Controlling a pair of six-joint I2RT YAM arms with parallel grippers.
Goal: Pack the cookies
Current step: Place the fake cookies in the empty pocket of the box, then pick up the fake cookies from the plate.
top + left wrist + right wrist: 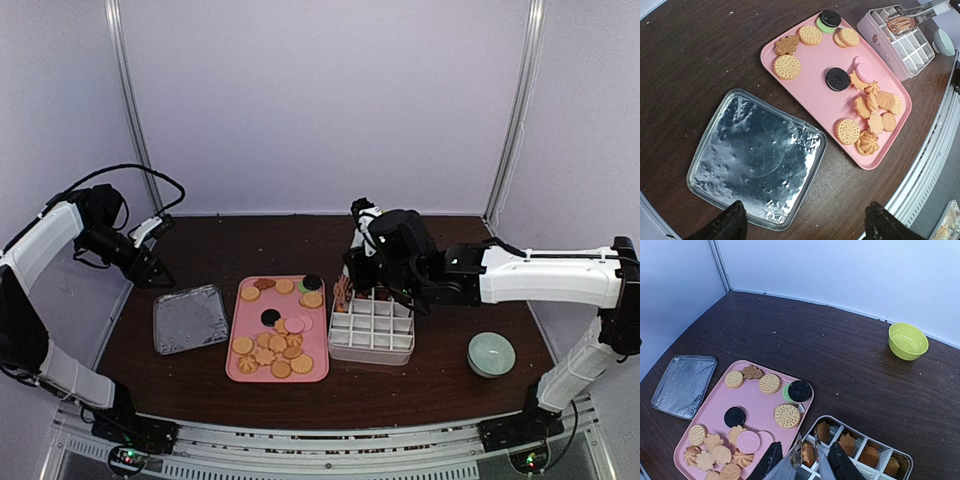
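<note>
The right pincer (805, 466) is clamped on a pair of metal tongs (927, 11), its black fingers (771, 460) pressed against the outside of the silver arms; the tongs' tips pinch one brown cookie (807, 454), held on edge at the corner compartment of a white divided box (370, 355) on the side nearest the pink tray (243, 318); four more tan pieces stand upright in the compartments along one edge row of that box, while the other cells seen from above show only white; most of the cookies (867, 107) lie flat on the pink tray, just left of the box, with a close cluster of golden round and flower-shaped ones at its near end, a couple of pinkish ones (865, 70) beside a black sandwich biscuit (838, 79) in the middle, and a looser line at the far end where a second black biscuit (830, 18) rests on a green one; left of the pink tray, apart from it, sits a crinkled foil tray (190, 320) with nothing in it; the left pincer (806, 212) hangs by the left edge of that foil tray with its jaws spread wide and nothing between them; a pale green dish (491, 354) sits right of the box near the front, and a yellow-green bowl (908, 341) stands well back toward the wall; all of it rests on a dark brown worktop (250, 245) flecked with crumbs.
</note>
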